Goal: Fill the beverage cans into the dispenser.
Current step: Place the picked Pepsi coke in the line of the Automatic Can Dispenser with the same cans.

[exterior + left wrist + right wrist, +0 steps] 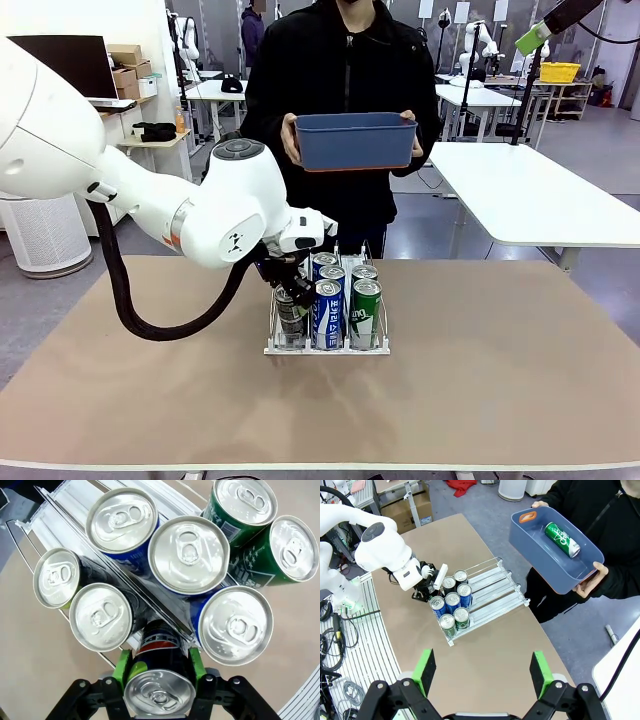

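Left pincer [159,674] clamped on a dark cola can [159,694] at the mouth of the dispenser [80,502], with two black cans [100,617] directly ahead in that lane and blue cans [187,555] and green cans [292,547] in the lanes beside. Right pincer [482,672] spread wide, empty, high above the worktop [485,650]. Beyond, a person [600,510] holds a blue tub [522,535] containing a lone green can [561,539].

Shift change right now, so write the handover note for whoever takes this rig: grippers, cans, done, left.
Left gripper: shut on a dark Pepsi can at the near end of the left lane of the dispenser; not yet released.
Right gripper: open, empty, high over the table.
Done: seven stand in the lanes: two black cans, three blue cans, two green cans.
Left: release the held can; one more green can lies in the blue tub that the person holds.
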`<state>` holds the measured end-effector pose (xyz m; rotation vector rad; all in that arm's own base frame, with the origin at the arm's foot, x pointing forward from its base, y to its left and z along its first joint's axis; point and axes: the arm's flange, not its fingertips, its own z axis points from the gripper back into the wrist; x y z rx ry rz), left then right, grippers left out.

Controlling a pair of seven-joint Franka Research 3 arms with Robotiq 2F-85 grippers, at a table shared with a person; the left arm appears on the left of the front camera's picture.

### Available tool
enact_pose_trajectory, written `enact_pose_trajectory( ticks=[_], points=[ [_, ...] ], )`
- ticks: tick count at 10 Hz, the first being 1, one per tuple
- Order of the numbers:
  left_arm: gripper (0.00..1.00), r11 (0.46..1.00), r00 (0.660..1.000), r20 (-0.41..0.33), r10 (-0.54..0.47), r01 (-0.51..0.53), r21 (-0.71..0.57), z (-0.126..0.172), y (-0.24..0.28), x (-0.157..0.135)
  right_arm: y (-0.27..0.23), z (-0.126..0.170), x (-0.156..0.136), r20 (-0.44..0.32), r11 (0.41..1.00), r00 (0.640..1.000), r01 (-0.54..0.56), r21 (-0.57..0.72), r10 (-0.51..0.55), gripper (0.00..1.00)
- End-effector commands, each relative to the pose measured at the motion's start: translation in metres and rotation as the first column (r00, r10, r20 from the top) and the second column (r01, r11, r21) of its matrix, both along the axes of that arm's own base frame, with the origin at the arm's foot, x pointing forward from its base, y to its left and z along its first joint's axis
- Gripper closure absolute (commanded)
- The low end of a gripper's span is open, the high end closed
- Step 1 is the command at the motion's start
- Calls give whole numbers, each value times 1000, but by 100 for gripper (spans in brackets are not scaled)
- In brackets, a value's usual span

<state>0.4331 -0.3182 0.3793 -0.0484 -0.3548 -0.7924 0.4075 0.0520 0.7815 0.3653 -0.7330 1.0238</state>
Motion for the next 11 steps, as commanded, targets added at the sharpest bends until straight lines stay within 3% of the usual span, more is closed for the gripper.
enact_pose_trajectory(
  ticks=[1,4,8,9,10,11],
  points=[
    [43,1000,999,-42,13,-13,6,0,0,4,0,-1,0,-4,1000,1000,-5,9,5,0],
    [43,1000,998,-56,9,-8,14,-8,-1,12,0,-1,0,-4,1000,1000,-5,9,5,0],
    [3,1000,999,-25,25,-25,5,7,2,2,0,-1,0,-4,1000,1000,-5,9,5,0],
    [9,1000,1000,0,29,-29,0,14,0,-4,0,-1,0,-4,1000,1000,-5,9,5,0],
    [0,1000,999,22,30,-30,2,23,0,-12,0,-1,0,-4,1000,1000,-5,9,5,0],
    [0,1000,999,39,30,-30,9,30,0,-18,0,-1,0,-4,1000,1000,-5,9,5,0]
  ],
)
